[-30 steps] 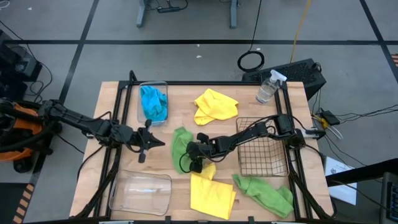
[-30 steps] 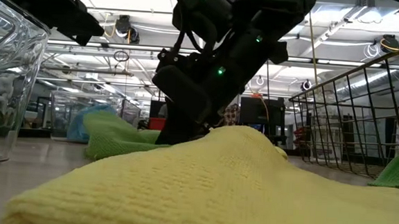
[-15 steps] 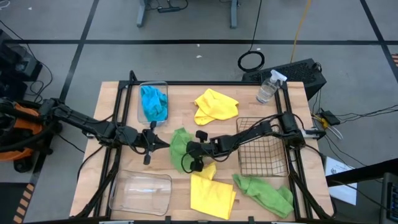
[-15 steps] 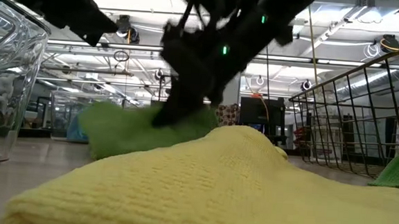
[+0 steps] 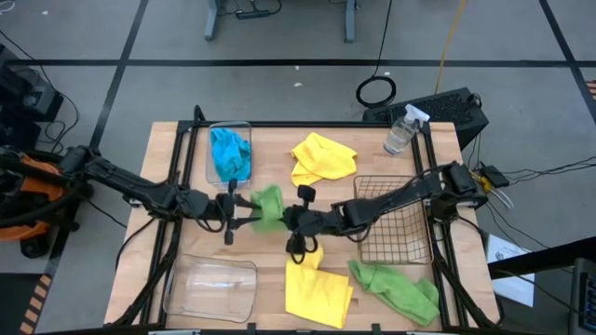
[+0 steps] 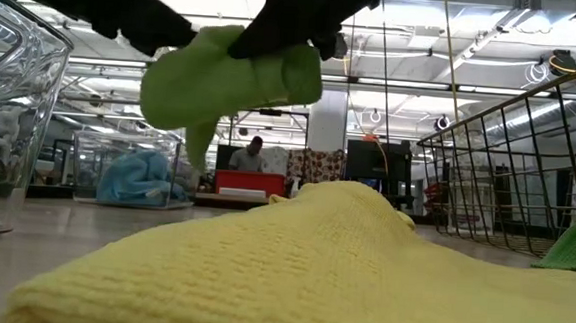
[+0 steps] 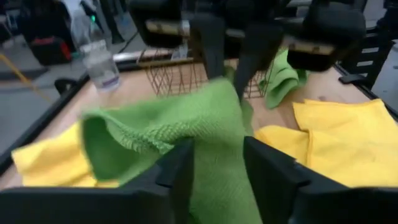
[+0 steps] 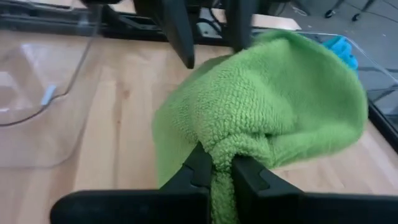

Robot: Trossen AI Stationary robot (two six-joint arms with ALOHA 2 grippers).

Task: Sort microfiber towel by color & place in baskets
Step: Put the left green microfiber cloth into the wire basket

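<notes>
Overhead, table-level, two wrist views

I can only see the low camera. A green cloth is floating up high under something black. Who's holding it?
Observer: The right hand, pinched shut on the green cloth.
Operator: Is the other hand near?
Observer: Yes, the left hand is right beside the cloth, with its fingers open on either side of it.
Operator: Where's the other green one?
Observer: It lies on the table by the wire basket; that second green cloth is not inside.
Operator: Any blue ones put away?
Observer: Blue cloth sits in a clear tub at the far side.
</notes>
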